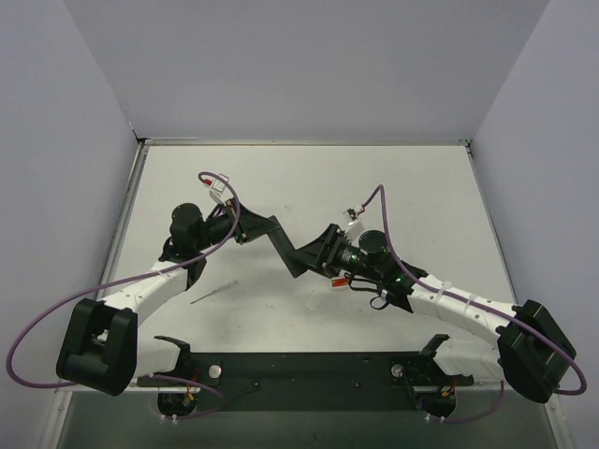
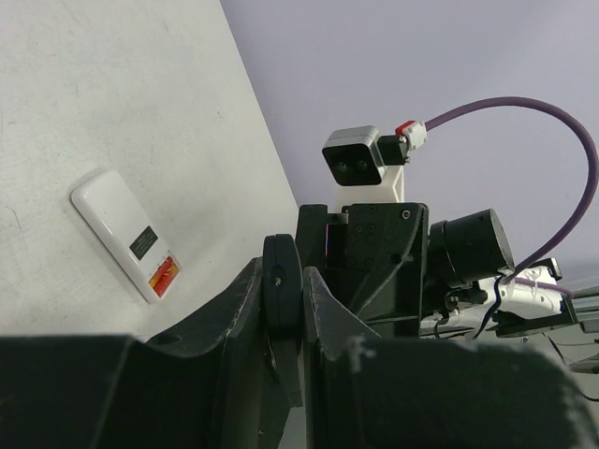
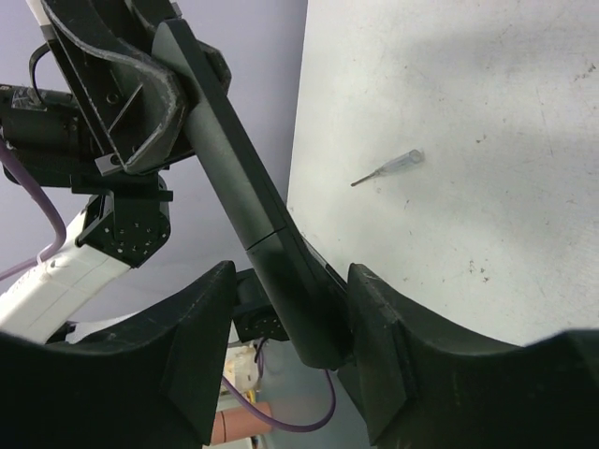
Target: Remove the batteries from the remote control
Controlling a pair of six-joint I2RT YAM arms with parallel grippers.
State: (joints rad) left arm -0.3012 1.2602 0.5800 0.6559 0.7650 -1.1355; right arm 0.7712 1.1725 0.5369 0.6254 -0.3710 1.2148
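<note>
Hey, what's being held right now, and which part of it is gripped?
The remote control: the left gripper clamps one end of it. The right gripper straddles the other end; whether it grips there cannot be told.

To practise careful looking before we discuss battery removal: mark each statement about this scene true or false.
1. The left gripper clamps the remote control. True.
2. The remote control passes between the fingers of the right gripper. True.
3. A thin clear tip and a white device lie on the table. True.
4. The right gripper holds the thin clear tip. False: it lies untouched on the table.
5. The white device is plain, without markings. False: it bears a dark label and an orange patch.
</note>
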